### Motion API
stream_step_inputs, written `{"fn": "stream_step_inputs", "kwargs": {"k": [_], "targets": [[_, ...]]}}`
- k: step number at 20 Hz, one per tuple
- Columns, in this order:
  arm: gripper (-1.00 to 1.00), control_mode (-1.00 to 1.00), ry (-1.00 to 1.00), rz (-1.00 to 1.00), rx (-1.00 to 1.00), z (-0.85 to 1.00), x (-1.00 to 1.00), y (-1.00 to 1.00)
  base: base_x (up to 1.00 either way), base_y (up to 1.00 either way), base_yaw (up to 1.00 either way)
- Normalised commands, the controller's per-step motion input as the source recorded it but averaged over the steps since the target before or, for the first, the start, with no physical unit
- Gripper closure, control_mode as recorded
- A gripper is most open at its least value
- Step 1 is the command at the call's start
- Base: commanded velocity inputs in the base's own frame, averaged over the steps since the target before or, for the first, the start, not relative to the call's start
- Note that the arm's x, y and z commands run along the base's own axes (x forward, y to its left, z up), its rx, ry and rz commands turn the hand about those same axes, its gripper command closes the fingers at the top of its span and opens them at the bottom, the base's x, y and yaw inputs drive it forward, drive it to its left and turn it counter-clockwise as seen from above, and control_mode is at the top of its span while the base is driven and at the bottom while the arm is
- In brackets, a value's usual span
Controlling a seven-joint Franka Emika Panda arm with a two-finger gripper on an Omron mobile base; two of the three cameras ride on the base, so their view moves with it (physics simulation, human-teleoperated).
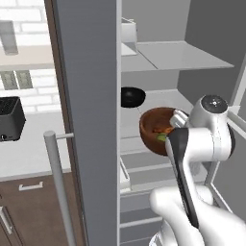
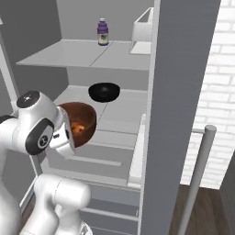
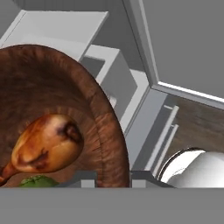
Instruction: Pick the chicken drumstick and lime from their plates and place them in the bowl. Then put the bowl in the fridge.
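Observation:
The reddish-brown wooden bowl hangs in the open fridge, over the front of the middle shelf. Inside it lie the golden-brown chicken drumstick and, beside it, the green lime. My gripper is shut on the bowl's near rim, one fingertip on each side of the wall. The plates are out of view.
A black bowl sits further back on the same shelf. A purple bottle and a white container stand on the upper shelf. The grey door edge with its bar handle stands beside the opening.

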Motion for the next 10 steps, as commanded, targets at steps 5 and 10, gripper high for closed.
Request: {"fn": "stream_step_inputs", "kwargs": {"k": [5, 10], "targets": [[1.00, -1.00, -0.04, -0.09, 0.00, 0.00, 1.00, -0.18, 0.00, 0.00, 0.00], [1.00, -1.00, 0.00, 0.00, 0.01, -0.22, 1.00, -0.45, 0.00, 0.00, 0.00]]}}
